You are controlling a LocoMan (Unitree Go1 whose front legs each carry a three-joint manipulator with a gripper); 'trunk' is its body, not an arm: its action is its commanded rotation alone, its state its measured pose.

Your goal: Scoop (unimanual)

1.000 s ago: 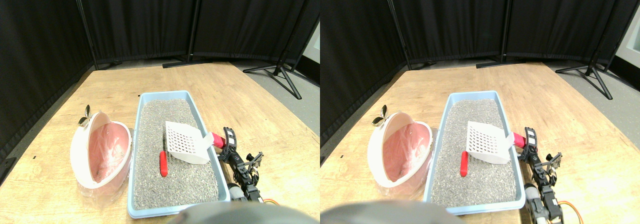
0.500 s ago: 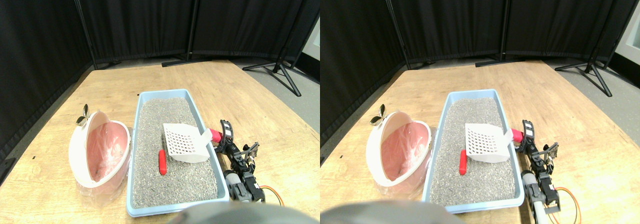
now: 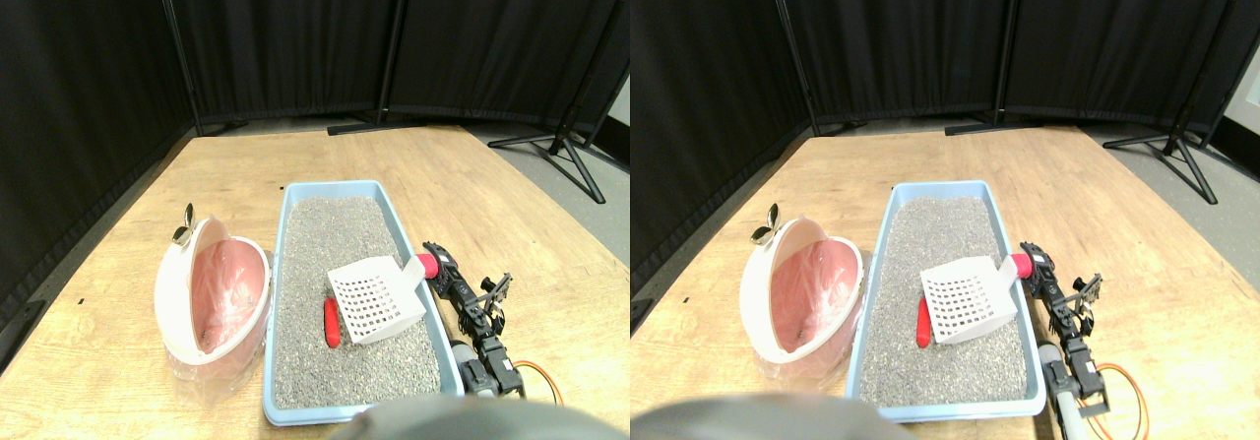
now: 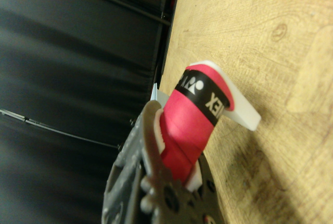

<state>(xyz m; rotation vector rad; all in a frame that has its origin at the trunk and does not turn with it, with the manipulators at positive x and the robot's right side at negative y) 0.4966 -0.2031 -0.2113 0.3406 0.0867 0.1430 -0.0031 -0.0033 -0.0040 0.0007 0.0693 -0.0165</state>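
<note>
A white slotted scoop (image 3: 378,304) lies tilted on the grey litter (image 3: 330,228) in the light blue tray (image 3: 279,292). Its front edge rests beside a small red piece (image 3: 332,321) on the litter. The scoop's red-wrapped handle (image 3: 426,263) sticks out over the tray's right rim. My right gripper (image 3: 440,267) is shut on that handle just outside the rim. In the wrist view the red handle (image 4: 190,114) runs between the dark jaws of the gripper (image 4: 167,157), with the wooden floor behind it.
A pink and white bin (image 3: 213,297) with a plastic liner stands just left of the tray, a metal clip (image 3: 183,231) on its far rim. Black curtains and stand legs (image 3: 556,150) close off the back. An orange cable (image 3: 539,379) lies by my arm.
The scoop has tipped its blade down onto the litter and swung nearer, ending right beside the red piece. The gripper turned with the handle. The whole view has shifted a little.
</note>
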